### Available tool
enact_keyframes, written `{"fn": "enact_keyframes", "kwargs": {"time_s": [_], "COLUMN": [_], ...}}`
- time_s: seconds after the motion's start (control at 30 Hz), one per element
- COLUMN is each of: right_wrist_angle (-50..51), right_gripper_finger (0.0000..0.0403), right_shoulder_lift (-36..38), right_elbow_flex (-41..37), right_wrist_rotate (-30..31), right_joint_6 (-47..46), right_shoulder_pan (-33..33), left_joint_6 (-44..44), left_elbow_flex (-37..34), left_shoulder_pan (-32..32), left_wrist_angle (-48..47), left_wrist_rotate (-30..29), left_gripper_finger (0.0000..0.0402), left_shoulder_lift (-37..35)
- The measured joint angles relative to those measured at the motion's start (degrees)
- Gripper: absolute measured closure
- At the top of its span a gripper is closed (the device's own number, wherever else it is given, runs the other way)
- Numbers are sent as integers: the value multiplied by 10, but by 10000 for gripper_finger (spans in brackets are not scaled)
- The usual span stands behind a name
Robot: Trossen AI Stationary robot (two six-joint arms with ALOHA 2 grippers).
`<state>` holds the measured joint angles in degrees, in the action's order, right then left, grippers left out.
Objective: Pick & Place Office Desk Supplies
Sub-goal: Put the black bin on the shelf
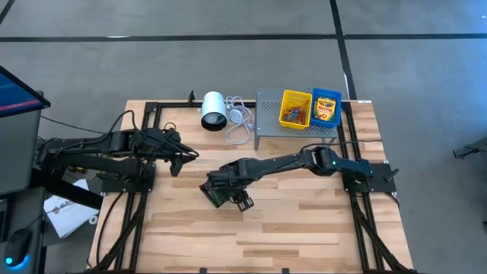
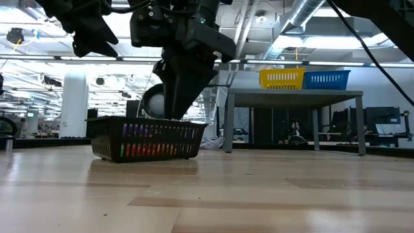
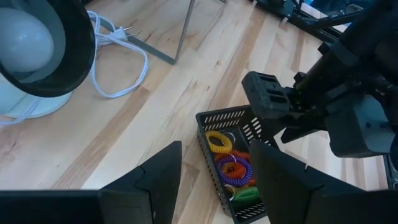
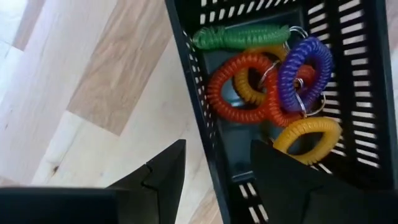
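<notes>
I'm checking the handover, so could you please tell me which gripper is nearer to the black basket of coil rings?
Right. The right gripper is at the black basket, one finger inside its wall and one outside. The left gripper hovers apart, toward the table's left side.

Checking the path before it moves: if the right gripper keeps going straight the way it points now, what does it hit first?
Probably the black basket: the right gripper straddles its side wall, with the coiled rings just beyond inside.

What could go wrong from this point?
1. The right gripper straddles the black basket's wall; a thin grip may let the basket tilt and spill the coil rings.
2. The left gripper hovers close by; the arms may collide.
</notes>
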<state>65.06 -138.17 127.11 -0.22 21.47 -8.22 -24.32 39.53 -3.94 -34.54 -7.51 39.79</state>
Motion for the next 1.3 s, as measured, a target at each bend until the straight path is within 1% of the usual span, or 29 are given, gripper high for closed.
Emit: {"fn": "enact_keyframes", "kwargs": {"time_s": [0.33,0.67,0.73,0.8,0.87,0.97,1.0,1.1,1.3], "right_wrist_angle": [-43,-89,-87,-83,-79,-73,-69,-64,-34], "right_gripper_finger": [228,234,247,270,305,373,387,394,401], "right_shoulder_lift": [1,-26,-32,-33,-34,-28,-26,-23,-22], "right_elbow_flex": [-64,-74,-72,-72,-72,-73,-73,-70,-26], "right_wrist_rotate": [-14,-26,-29,-29,-29,-28,-28,-28,-28], "right_joint_6": [1,0,0,-1,-4,-4,-4,-28,-113], "right_shoulder_pan": [0,1,1,1,1,2,3,4,8], "left_joint_6": [0,0,0,0,0,0,0,0,0], "left_elbow_flex": [0,0,0,0,0,0,0,0,0], "left_shoulder_pan": [0,0,0,0,0,0,0,0,0], "left_wrist_angle": [0,-1,-1,-1,-1,-1,-1,-1,-1], "left_wrist_rotate": [0,2,2,2,2,2,2,2,1], "left_gripper_finger": [216,216,216,216,216,216,216,216,216], "left_shoulder_lift": [0,0,0,0,0,0,0,0,0]}}
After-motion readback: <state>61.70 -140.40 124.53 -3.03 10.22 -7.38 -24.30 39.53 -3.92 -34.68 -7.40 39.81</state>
